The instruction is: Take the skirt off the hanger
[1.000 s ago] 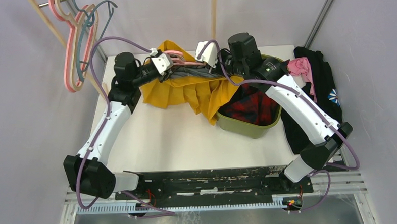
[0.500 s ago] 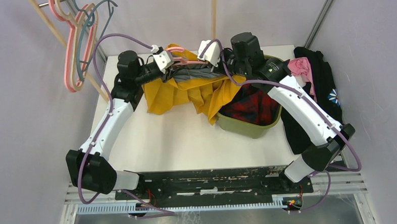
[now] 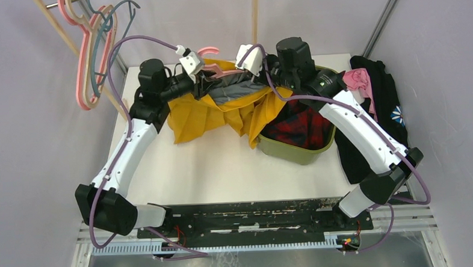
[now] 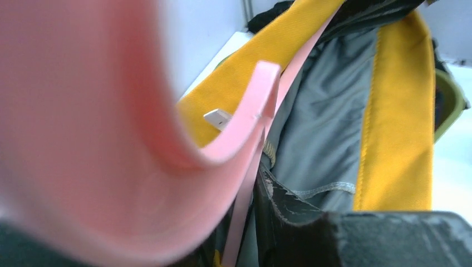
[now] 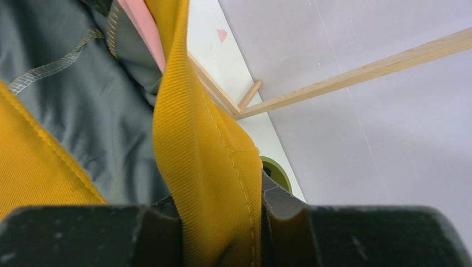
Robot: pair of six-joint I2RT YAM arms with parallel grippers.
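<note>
Left wrist view: the pink hanger (image 4: 83,139) fills the left half as a blur, cut off at the top and left edges. It hides one finger of the left gripper (image 3: 199,74), so its grip is unclear. Top view, upper centre: the skirt (image 3: 221,107) covers most of the hanger.

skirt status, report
Right gripper shut on skirt waistband. Left gripper at pink hanger, grip unclear. Waistband not yet off the hanger. Hem drapes onto green bin rim.
</note>
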